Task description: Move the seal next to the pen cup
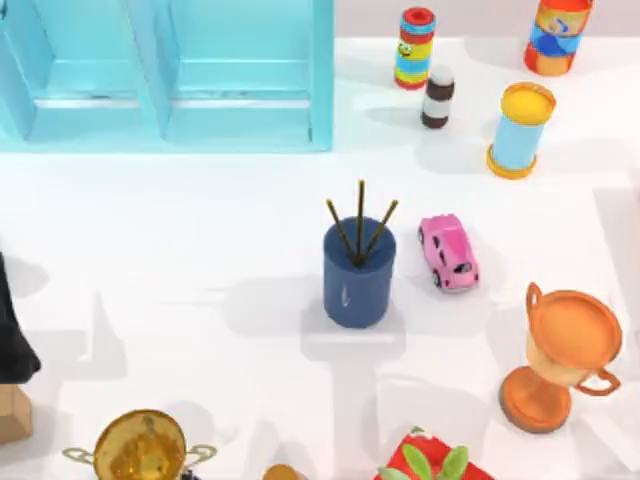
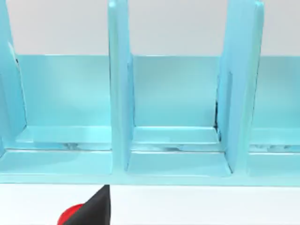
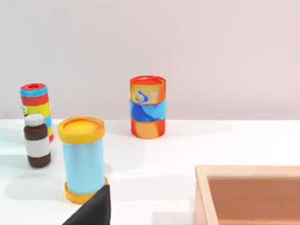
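The pen cup [image 1: 357, 272], dark navy with three thin brown sticks fanning from its top, stands upright at the table's middle. A glossy red rounded bit, the seal's knob [image 2: 69, 216], peeks in at the edge of the left wrist view, right beside a black part of my left gripper [image 2: 93, 210]; the seal's base is hidden. My left arm [image 1: 10, 335] is a dark shape at the table's left edge. A black part of my right gripper [image 3: 91, 211] shows in the right wrist view, near a light-blue cylinder.
A pink toy car [image 1: 448, 252] sits just right of the cup. Around it are an orange trophy [image 1: 560, 355], gold trophy [image 1: 140, 450], light-blue yellow-rimmed cylinder [image 1: 520, 130], brown bottle [image 1: 437, 97], two striped cans, a blue shelf [image 1: 165, 75] and a wooden box [image 3: 201, 192].
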